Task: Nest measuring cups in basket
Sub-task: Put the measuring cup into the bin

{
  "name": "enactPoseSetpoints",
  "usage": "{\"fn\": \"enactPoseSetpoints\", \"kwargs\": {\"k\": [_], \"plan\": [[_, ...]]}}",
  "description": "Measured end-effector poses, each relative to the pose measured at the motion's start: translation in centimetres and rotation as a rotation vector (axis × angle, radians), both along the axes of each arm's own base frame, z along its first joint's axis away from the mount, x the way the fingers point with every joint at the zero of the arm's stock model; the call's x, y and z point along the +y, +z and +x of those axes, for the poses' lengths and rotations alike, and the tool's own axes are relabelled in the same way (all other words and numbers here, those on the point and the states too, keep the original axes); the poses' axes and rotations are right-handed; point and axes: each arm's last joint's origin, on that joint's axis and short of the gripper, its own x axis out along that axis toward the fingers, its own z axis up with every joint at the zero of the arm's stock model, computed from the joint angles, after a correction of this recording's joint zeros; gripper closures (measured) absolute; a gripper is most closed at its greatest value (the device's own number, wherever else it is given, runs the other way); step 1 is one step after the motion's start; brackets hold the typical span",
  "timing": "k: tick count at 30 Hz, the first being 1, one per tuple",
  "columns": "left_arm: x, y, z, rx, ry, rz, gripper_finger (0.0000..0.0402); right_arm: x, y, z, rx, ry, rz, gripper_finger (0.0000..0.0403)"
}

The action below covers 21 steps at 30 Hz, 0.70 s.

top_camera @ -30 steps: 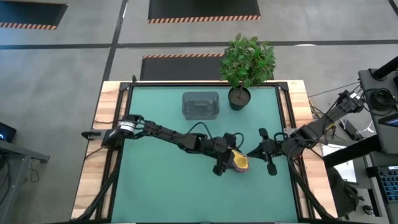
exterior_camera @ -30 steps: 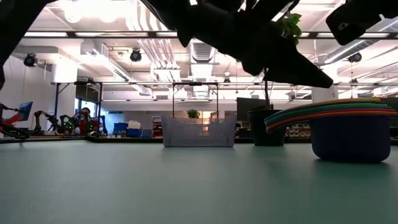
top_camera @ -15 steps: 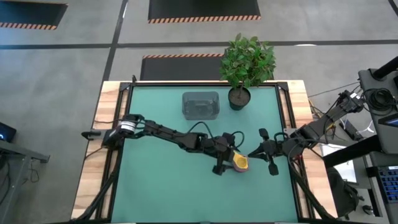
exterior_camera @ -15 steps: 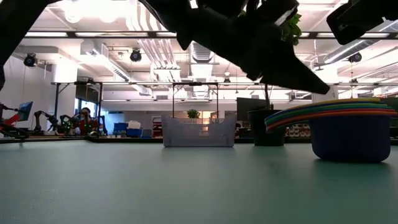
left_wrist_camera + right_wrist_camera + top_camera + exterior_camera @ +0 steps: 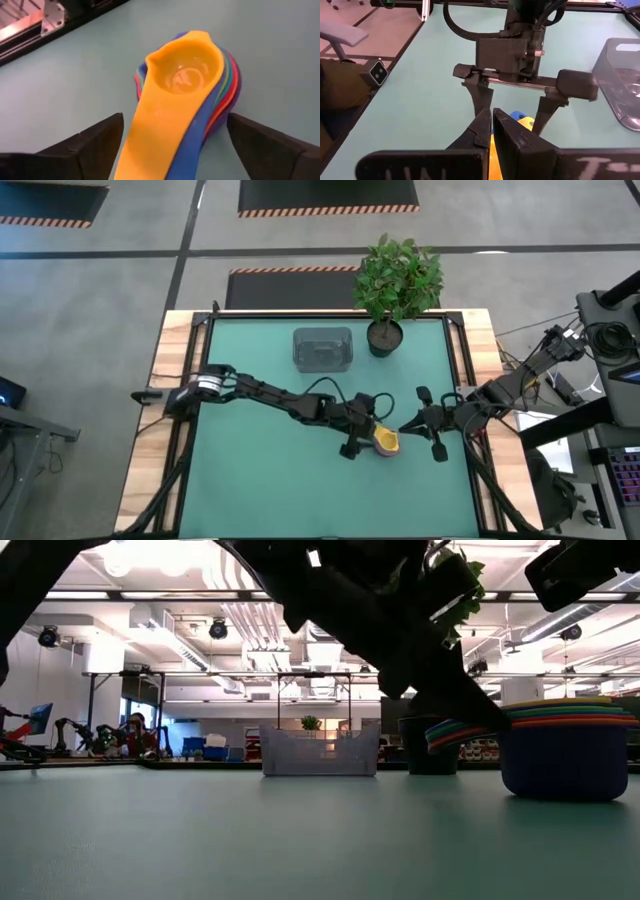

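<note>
The measuring cups [image 5: 192, 82] stand nested in one stack on the green mat, orange on top, their handles [image 5: 160, 145] fanned toward my left arm. In the high view the stack [image 5: 386, 442] is right of the table's middle. My left gripper [image 5: 175, 145] is open and low, one finger on each side of the handles with a gap to both. In the low view the stack [image 5: 565, 755] rests on its base. My right gripper [image 5: 403, 426] is shut and hangs above, just right of the stack. The basket [image 5: 322, 348] stands at the far middle.
A potted plant [image 5: 385, 330] stands right of the basket at the far edge. The basket also shows in the low view [image 5: 320, 752] and in the right wrist view [image 5: 625, 75]. Bare green mat [image 5: 260, 470] lies left of and in front of the cups.
My left gripper has come down toward the cups' handles, still open; in the low view its finger has dropped from above the handles to their level. The cups have not moved.
</note>
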Motion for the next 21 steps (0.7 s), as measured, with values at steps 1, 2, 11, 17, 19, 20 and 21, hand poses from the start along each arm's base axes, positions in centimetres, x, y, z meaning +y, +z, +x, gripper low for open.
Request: {"fn": "enactPoseSetpoints", "kwargs": {"k": [1, 2, 11, 17, 19, 20, 21], "plan": [[0.0, -0.1, 0.1, -0.003, -0.006, -0.004, 0.0068, 0.0, 0.0, 0.0, 0.001, 0.000, 0.000, 0.0394], [0.0, -0.1, 0.1, -0.009, -0.006, -0.004, 0.0070, 0.0, 0.0, 0.0, 0.002, 0.000, -0.001, 0.0394], [0.2, -1.4, 0.6, -0.023, -0.002, -0.007, 0.0072, 0.0, -0.1, 0.0, 0.011, -0.002, -0.005, 0.0394], [0.4, -1.5, 0.7, -0.033, 0.013, -0.008, 0.0072, 0.0, -0.1, -0.1, 0.014, -0.003, -0.007, 0.0394], [0.4, -1.8, 0.8, -0.025, 0.017, -0.011, 0.0074, -0.1, -0.2, -0.1, 0.015, -0.003, -0.008, 0.0394], [0.4, -1.9, 0.8, -0.018, 0.021, -0.015, 0.0076, -0.1, -0.2, -0.1, 0.015, -0.003, -0.008, 0.0394], [0.5, -2.0, 0.7, -0.012, 0.024, -0.018, 0.0080, -0.1, -0.2, -0.1, 0.016, -0.003, -0.009, 0.0394]]}}
